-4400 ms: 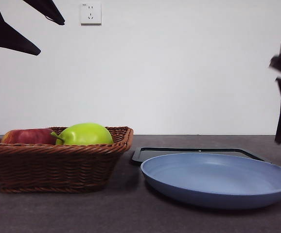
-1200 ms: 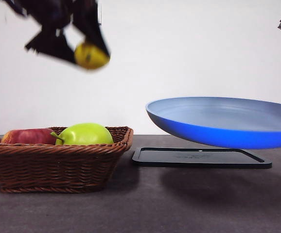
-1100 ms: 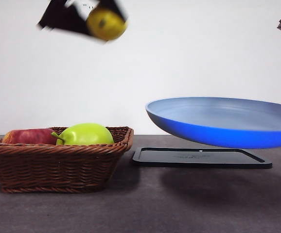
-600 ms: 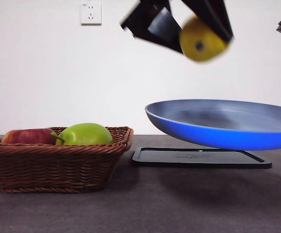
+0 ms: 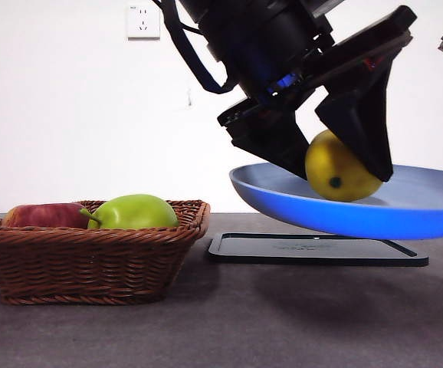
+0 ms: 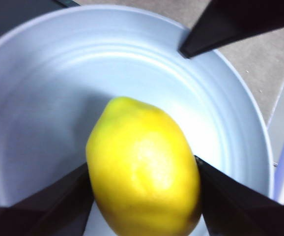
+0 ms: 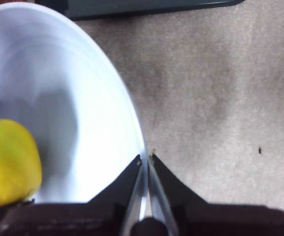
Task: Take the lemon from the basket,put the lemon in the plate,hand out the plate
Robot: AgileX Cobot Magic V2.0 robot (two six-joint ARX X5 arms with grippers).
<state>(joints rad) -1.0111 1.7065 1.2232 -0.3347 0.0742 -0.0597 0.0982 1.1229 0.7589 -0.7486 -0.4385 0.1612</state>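
Now left gripper low over plate

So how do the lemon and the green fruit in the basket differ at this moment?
The lemon is bright yellow and oval; the green fruit is yellow-green, rounder and larger, with a stem. The lemon lies between the opening left gripper jaws, down in the blue plate that the right gripper holds by its rim above the table; the green fruit lies untouched in the wicker basket beside a red fruit. Both are whole, unpeeled fruit.
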